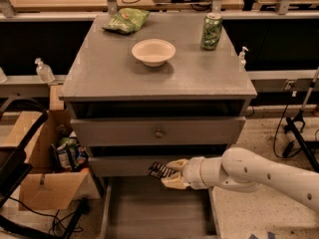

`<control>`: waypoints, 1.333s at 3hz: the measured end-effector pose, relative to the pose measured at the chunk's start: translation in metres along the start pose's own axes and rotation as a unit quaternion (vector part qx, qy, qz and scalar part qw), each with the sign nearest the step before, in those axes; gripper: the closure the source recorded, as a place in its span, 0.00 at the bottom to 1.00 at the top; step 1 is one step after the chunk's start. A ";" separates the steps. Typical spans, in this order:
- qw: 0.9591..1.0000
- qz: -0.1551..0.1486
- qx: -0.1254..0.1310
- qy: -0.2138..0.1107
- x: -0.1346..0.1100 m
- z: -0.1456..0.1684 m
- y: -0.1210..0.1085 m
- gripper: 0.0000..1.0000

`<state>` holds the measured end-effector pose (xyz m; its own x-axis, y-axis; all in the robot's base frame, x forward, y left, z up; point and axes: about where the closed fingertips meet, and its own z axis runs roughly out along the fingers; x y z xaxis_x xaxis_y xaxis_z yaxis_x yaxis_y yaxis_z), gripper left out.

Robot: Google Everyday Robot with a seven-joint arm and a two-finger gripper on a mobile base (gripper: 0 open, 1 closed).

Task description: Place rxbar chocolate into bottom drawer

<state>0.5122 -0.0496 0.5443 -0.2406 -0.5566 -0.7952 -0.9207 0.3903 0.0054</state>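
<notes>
My gripper (172, 175) is at the front of the grey cabinet, low down, and is shut on the rxbar chocolate (160, 171), a dark bar with pale markings that sticks out to the left of the fingers. The bar hangs just in front of the second drawer's face and above the back part of the bottom drawer (149, 208), which is pulled out and shows its planked floor. My white arm (259, 176) reaches in from the right.
On the cabinet top (99, 78) stand a white bowl (153, 52), a green can (212, 31) and a green chip bag (126, 20). An open cardboard box (45, 168) with packets sits on the floor at left. A knobbed drawer (159, 132) is shut.
</notes>
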 end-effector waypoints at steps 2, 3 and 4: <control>0.998 0.030 -0.006 0.050 0.093 0.074 -0.013 1.00; 0.999 0.022 -0.010 0.039 0.151 0.115 -0.018 1.00; 0.999 0.022 -0.016 0.032 0.185 0.138 -0.017 1.00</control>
<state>0.5262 -0.0581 0.3135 -0.2986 -0.5856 -0.7536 -0.9181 0.3920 0.0591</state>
